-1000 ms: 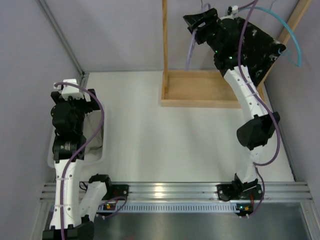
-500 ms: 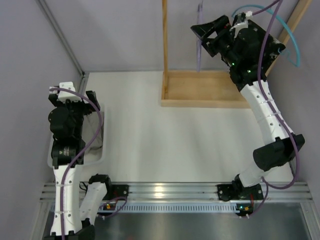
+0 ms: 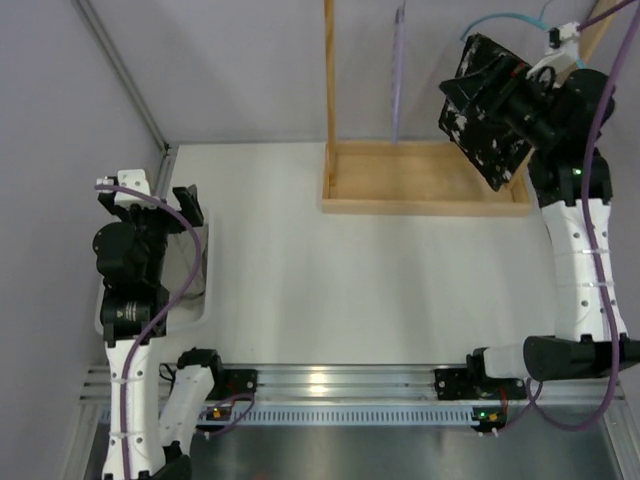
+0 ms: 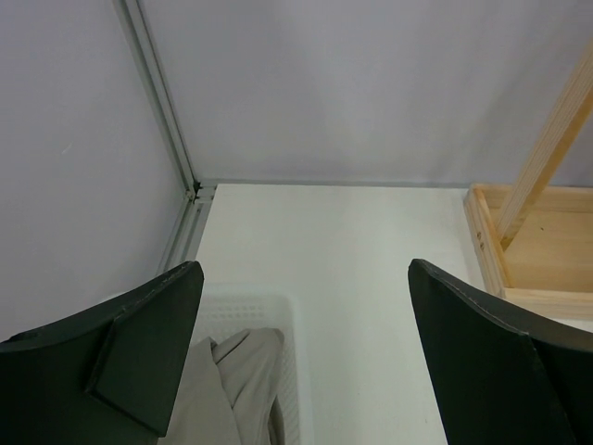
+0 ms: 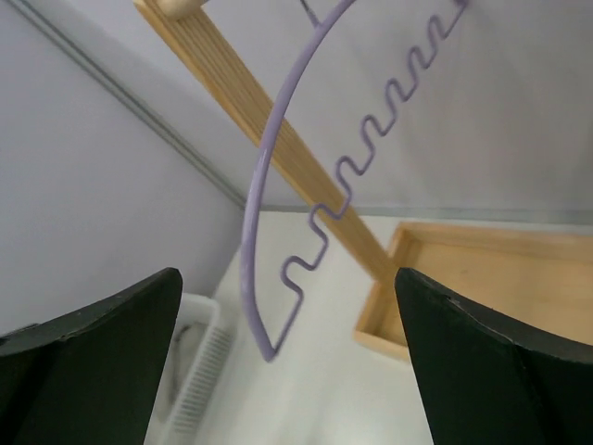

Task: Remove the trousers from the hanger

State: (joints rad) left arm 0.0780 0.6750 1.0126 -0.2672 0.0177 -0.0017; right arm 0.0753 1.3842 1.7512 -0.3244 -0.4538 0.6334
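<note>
Grey walls stand around a white surface (image 3: 320,260). From above, a wooden rack (image 3: 420,207) sits at the far side. A purple hanger (image 3: 398,70) hangs from it with nothing on it. The right tool (image 3: 470,110) is up high, near the hanger but not touching it. The left tool (image 3: 155,205) hangs over a white basket (image 3: 205,300) at the left edge of the surface.

The left wrist camera shows the left tool's two fingers far apart, holding nothing. Below and between them, the beige trousers (image 4: 236,380) lie bunched up in the basket. So I think the job is not done yet.

The right wrist camera shows that tool's fingers far apart too, and empty. The bare hanger is right in front of them, very close.

Two things could go wrong now. If the right arm swings away without care, a finger could hook the thin wire and knock the hanger off the rack. If the left tool dips down, it could catch the soft cloth and drag the trousers out over the basket's edge.
</note>
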